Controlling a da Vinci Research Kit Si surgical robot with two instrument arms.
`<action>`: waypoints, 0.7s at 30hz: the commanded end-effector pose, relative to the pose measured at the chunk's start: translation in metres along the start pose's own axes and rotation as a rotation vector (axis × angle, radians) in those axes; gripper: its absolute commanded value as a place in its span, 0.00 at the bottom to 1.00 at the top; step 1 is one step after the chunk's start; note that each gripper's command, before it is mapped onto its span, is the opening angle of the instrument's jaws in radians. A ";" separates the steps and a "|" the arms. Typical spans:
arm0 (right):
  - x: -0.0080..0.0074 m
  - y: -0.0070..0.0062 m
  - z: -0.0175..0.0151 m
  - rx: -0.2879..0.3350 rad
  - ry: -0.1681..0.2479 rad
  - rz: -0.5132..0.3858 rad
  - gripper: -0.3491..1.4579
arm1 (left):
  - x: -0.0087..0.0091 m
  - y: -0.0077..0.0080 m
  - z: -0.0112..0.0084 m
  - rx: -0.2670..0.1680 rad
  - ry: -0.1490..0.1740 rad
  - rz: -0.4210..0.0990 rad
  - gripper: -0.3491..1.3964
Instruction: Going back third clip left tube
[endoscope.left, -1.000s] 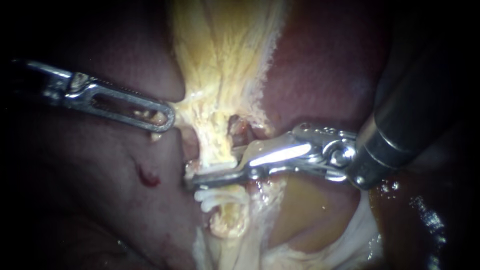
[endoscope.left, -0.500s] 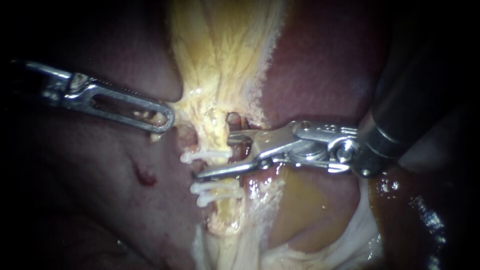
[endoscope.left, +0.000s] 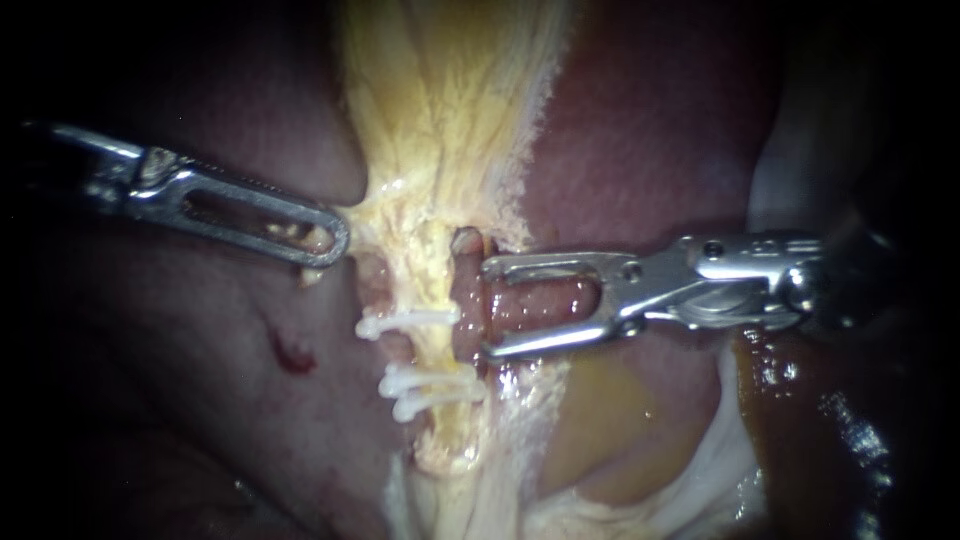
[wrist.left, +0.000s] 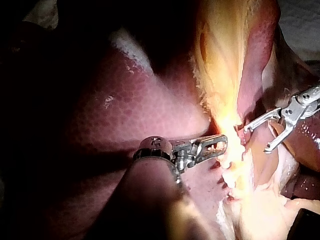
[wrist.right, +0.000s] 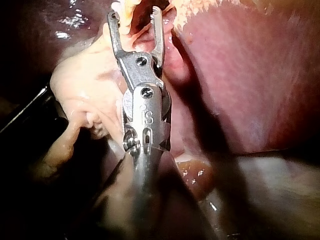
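Endoscope view: right instrument (endoscope.left: 485, 308), jaws spread, near top clip (endoscope.left: 410, 320) on left tube (endoscope.left: 432, 285).

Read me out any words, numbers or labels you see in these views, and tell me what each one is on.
On the right instrument: one small stamped mark on its metal joint, too small to read.
On the tissue and the clips: no writing at all.

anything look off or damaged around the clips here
One thing: a small red nick on the liver, beside the clipped tube, looks like a surface tear or blood spot. The three white clips sit straight across the tube; the right instrument, jaws open, stands beside them.
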 end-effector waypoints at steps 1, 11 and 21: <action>0.0003 -0.0003 -0.0005 0.000 -0.001 -0.007 0.47 | 0.0000 0.0000 0.0000 0.000 0.000 0.000 0.00; 0.0022 -0.0015 -0.0048 -0.012 -0.011 -0.033 0.47 | 0.0000 0.0001 0.0001 0.000 0.000 0.000 0.00; 0.0023 -0.0016 -0.0053 -0.013 -0.013 -0.038 0.47 | 0.0007 0.0006 0.0036 0.000 -0.002 -0.006 0.00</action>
